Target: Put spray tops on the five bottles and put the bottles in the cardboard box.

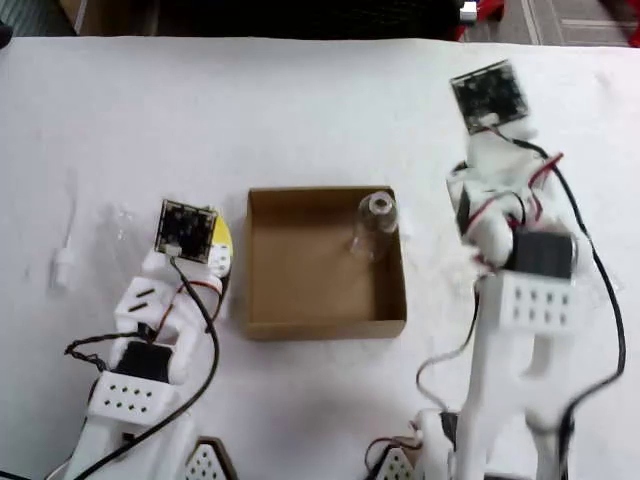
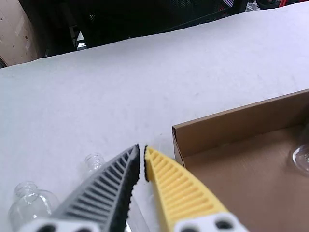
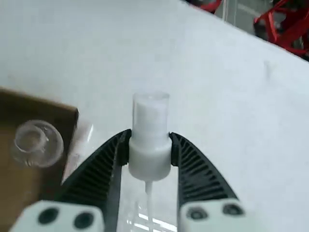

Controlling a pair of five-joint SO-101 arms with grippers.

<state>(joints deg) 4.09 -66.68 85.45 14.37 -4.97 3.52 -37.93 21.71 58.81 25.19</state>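
Cardboard box [image 2: 227, 126]: the left wrist view catches one corner, and the rest runs off the right and bottom edges.
Boxed bottle [image 2: 302, 157]: sliced by the right edge, just a curve of glass.
Near bottle [image 2: 30, 202]: base chopped off by the bottom edge.
Second bottle [image 2: 95, 161]: neck up, body tucked behind the grey finger [image 2: 104, 193] of the left hand [image 2: 142, 153].
Spray top [image 3: 150, 145]: pinched in the right hand [image 3: 149, 137], its tube running off the bottom edge. The glassy glints beside it are too blurred to name.
White piece [image 1: 63, 262]: far out on the tabletop [image 1: 300, 120], too small and blurred to tell.
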